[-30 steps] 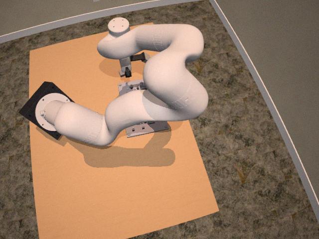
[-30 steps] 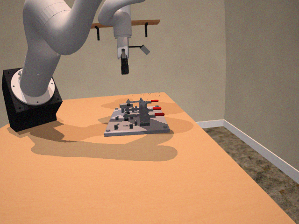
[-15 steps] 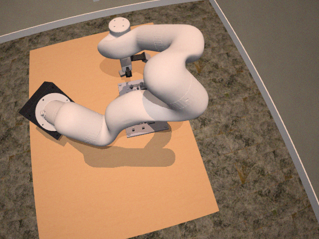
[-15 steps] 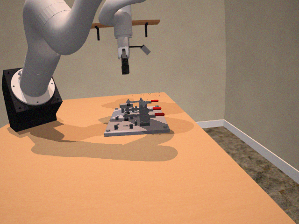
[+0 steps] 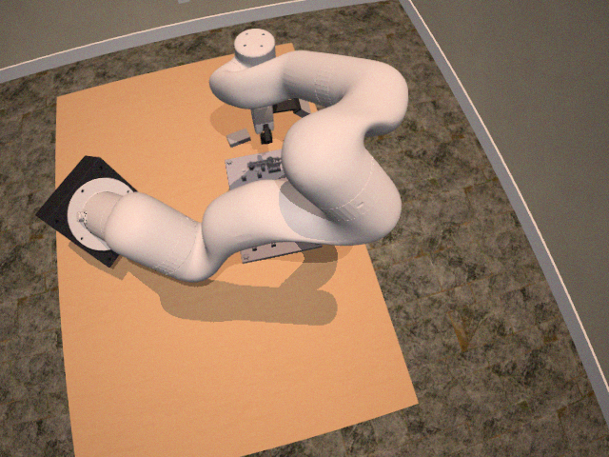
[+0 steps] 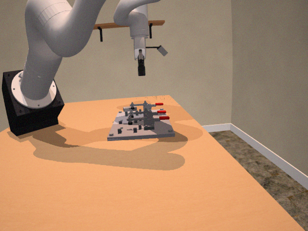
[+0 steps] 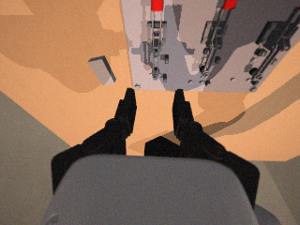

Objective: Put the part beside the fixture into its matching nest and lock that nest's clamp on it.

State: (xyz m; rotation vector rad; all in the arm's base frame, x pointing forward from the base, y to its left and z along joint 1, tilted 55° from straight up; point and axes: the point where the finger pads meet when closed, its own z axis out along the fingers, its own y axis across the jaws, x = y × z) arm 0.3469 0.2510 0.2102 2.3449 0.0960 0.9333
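The part, a small grey block (image 5: 238, 137), lies flat on the table just beyond the far edge of the fixture; the wrist view shows it at upper left (image 7: 102, 69). The fixture, a grey plate (image 6: 141, 124) with three nests, carries three clamps with red handles (image 6: 161, 111) that point to the right, about level. My arm hides most of the plate (image 5: 255, 169) in the top view. My gripper (image 6: 141, 70) (image 5: 265, 135) hangs high above the table past the fixture's far edge, to the right of the part. Its fingers stand partly apart with nothing between them.
The black robot base (image 6: 30, 104) stands at the table's left. A wooden shelf (image 6: 129, 24) hangs on the back wall behind the wrist. The table's far edge lies close behind the part, and the right edge drops to the floor.
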